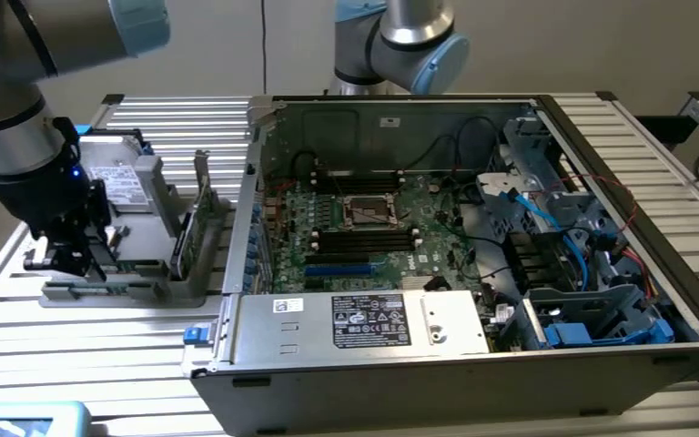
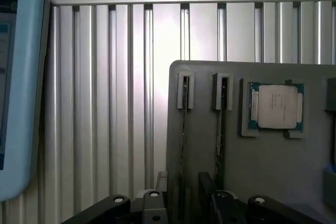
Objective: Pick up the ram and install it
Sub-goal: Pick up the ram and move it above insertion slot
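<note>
Where the gripper [image 1: 65, 259] hangs: low over the grey holder [image 1: 143, 289] on the slatted metal table [image 1: 83, 364], at the exterior view's left, well apart from the open computer case [image 1: 447, 350].
Pincer: partly open and pinching nothing; its fingers [image 2: 206, 188] stand one on each side of a stick, and it cannot be told whether they touch it.
Ram: the ram [image 2: 184, 129] stands on edge in the holder slot farther from the processor chip [image 2: 275, 106], between the fingers.
Second stick [image 2: 220, 129]: on edge in the neighbouring slot, just beside the ram.
Processor chip: flat in a square recess of the holder.
Motherboard [image 1: 429, 214]: inside the case, with black slots [image 1: 362, 241] beside its socket.
</note>
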### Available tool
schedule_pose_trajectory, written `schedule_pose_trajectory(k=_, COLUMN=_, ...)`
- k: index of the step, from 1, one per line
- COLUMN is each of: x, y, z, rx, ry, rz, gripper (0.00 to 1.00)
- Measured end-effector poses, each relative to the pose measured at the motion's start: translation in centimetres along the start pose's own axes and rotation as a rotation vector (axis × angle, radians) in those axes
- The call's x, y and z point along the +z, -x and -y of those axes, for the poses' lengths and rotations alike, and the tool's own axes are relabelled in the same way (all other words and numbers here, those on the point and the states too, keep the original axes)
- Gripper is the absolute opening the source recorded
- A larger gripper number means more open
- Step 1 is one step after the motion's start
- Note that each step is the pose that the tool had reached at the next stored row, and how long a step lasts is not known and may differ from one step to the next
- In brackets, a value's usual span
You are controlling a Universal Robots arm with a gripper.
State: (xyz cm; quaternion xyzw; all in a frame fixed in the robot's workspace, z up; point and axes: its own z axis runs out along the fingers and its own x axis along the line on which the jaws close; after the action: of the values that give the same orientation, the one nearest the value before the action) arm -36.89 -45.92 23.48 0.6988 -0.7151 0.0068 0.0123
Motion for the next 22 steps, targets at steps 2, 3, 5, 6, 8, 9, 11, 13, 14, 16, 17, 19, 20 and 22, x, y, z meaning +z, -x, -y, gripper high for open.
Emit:
schedule_pose_trajectory(k=2, x=0.36, y=0.0, z=0.0, rx=0.0, ry=0.0001, rz=0.0001, gripper=0.36)
schedule_pose_trajectory(k=3, x=0.54, y=0.0, z=0.0, rx=0.0, ry=0.0002, rz=0.0, gripper=0.36)
schedule_pose_trajectory(k=5, x=0.87, y=0.0, z=0.01, rx=0.0, ry=0.0003, rz=-0.0001, gripper=0.36)
schedule_pose_trajectory(k=6, x=1.02, y=0.0, z=0.01, rx=0.0, ry=0.0002, rz=0.0, gripper=0.36)
schedule_pose_trajectory(k=8, x=1.29, y=0.0, z=0.01, rx=0.0, ry=0.0003, rz=0.0, gripper=0.36)
schedule_pose_trajectory(k=9, x=1.42, y=0.0, z=0.01, rx=0.0, ry=0.0002, rz=0.0, gripper=0.36)
schedule_pose_trajectory(k=11, x=1.67, y=0.0, z=0.01, rx=0.0, ry=0.0002, rz=0.0, gripper=0.36)
schedule_pose_trajectory(k=13, x=1.88, y=0.0, z=0.02, rx=0.0, ry=0.0002, rz=0.0, gripper=0.36)
schedule_pose_trajectory(k=14, x=1.98, y=0.0, z=0.02, rx=0.0, ry=0.0003, rz=-0.0001, gripper=0.36)
schedule_pose_trajectory(k=16, x=2.19, y=0.0, z=0.02, rx=0.0, ry=0.0003, rz=0.0, gripper=0.36)
schedule_pose_trajectory(k=17, x=2.3, y=0.0, z=0.02, rx=0.0, ry=0.0002, rz=0.0, gripper=0.36)
schedule_pose_trajectory(k=19, x=2.51, y=0.0, z=0.02, rx=0.0, ry=0.0002, rz=0.0, gripper=0.36)
schedule_pose_trajectory(k=20, x=2.61, y=0.1, z=0.02, rx=0.0, ry=0.0002, rz=0.0, gripper=0.36)
schedule_pose_trajectory(k=22, x=2.8, y=0.1, z=0.02, rx=0.0, ry=0.0003, rz=-0.0001, gripper=0.36)
